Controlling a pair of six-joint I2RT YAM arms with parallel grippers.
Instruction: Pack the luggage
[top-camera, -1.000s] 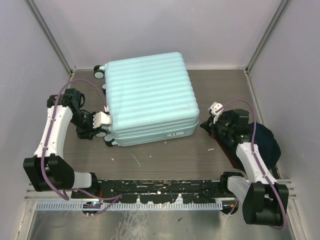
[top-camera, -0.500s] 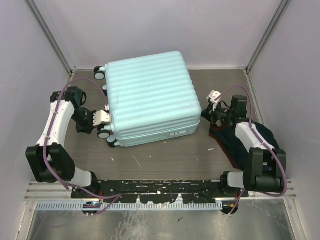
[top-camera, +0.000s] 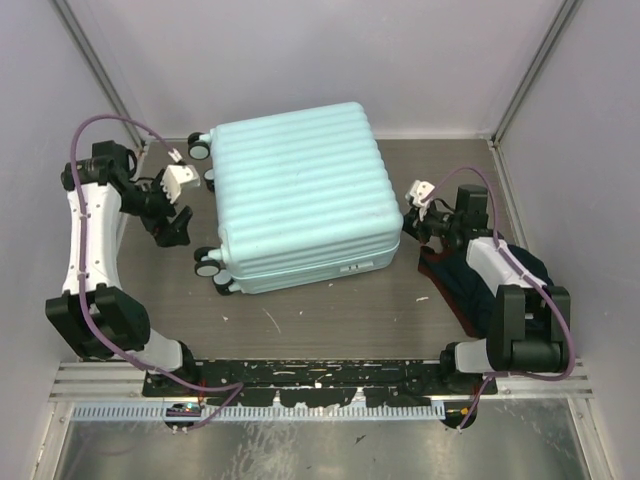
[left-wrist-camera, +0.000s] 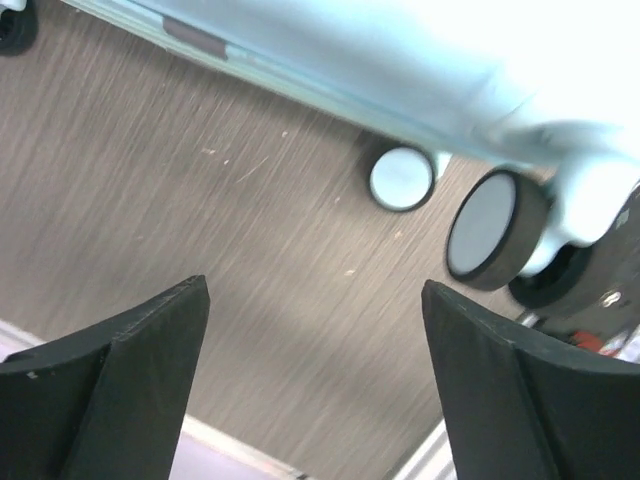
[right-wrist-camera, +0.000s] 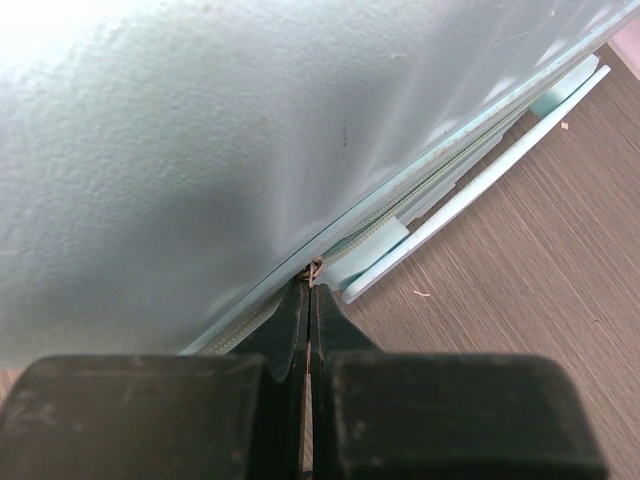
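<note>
A crumpled dark garment lies at the right side of the wood-grain table.

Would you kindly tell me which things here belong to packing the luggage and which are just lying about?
Job: luggage, closed; its zip; right gripper, jaws shut at the zip; left gripper, jaws open.
Lying about: dark cloth heap beside the luggage, under the right arm.

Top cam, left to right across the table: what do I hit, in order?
left gripper → luggage → right gripper → dark cloth
</note>
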